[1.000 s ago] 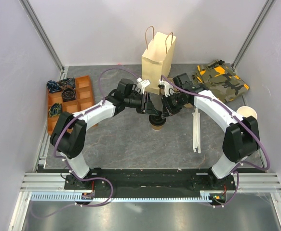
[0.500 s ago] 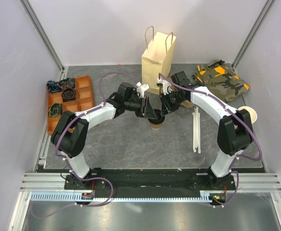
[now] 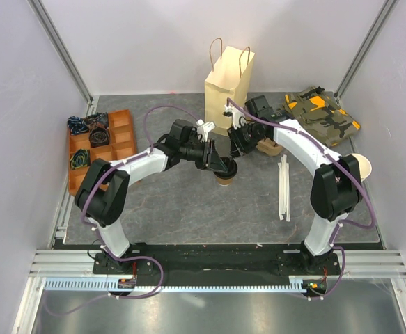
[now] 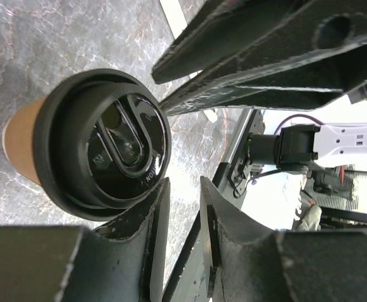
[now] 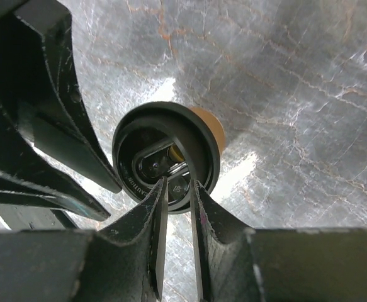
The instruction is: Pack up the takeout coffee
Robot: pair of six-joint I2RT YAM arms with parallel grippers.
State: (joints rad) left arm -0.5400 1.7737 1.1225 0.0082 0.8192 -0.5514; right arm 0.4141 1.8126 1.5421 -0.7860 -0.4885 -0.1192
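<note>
The takeout coffee, a small brown paper cup (image 3: 225, 181) with a black lid (image 4: 101, 151), stands upright on the grey table in front of the tan paper bag (image 3: 228, 80). My left gripper (image 3: 221, 165) sits at the lid's left edge. In the left wrist view its tips (image 4: 184, 182) are narrowly apart with nothing between them, beside the lid. My right gripper (image 3: 236, 144) hangs above and behind the cup. Its tips (image 5: 178, 182) are close together and empty over the lid (image 5: 165, 157). The bag stands upright with its mouth open.
An orange divided tray (image 3: 122, 132) with dark bundles lies at the left. A camouflage cloth (image 3: 321, 115) lies at the back right. Pale lidless cups (image 3: 359, 165) sit at the right edge. White strips (image 3: 283, 188) lie right of the cup.
My right gripper has drawn back from the cup toward the bag. My left gripper stays at the lid. The cup has not moved.
</note>
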